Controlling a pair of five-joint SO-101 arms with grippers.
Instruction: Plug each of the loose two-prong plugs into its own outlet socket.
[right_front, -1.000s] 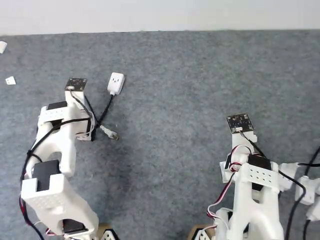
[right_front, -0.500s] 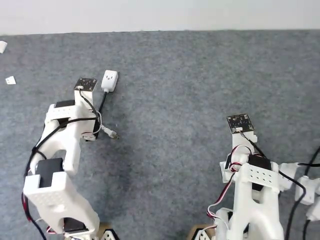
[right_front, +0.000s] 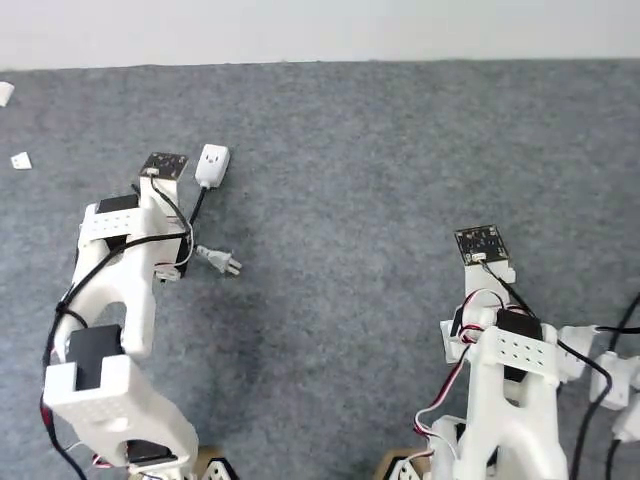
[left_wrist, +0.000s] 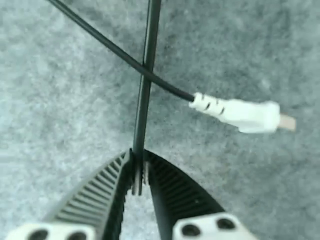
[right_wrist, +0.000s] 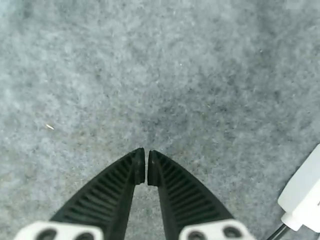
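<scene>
A white outlet socket (right_front: 211, 165) lies on the grey carpet beside the left arm (right_front: 120, 255). Its black cable (left_wrist: 145, 85) runs down to my left gripper (left_wrist: 138, 162), which is shut on it near the fingertips. A second cable strand crosses it and ends in a white two-prong plug (left_wrist: 245, 114), lying loose on the carpet with its prongs pointing away from the cable; from above the plug (right_front: 222, 262) sits just right of the arm. My right gripper (right_wrist: 146, 164) is shut with nothing in it, low over bare carpet.
White plug or socket pieces (right_front: 610, 375) with black cables lie at the right edge beside the right arm (right_front: 505, 350); one such white piece (right_wrist: 304, 192) sits near the right gripper. Small white scraps (right_front: 20, 160) lie far left. A pale wall (right_front: 320, 30) borders the carpet's far edge.
The left arm swung right, then back left, dragging the cable; the white socket slid left and the plug shifted slightly. The right arm has stayed still.
</scene>
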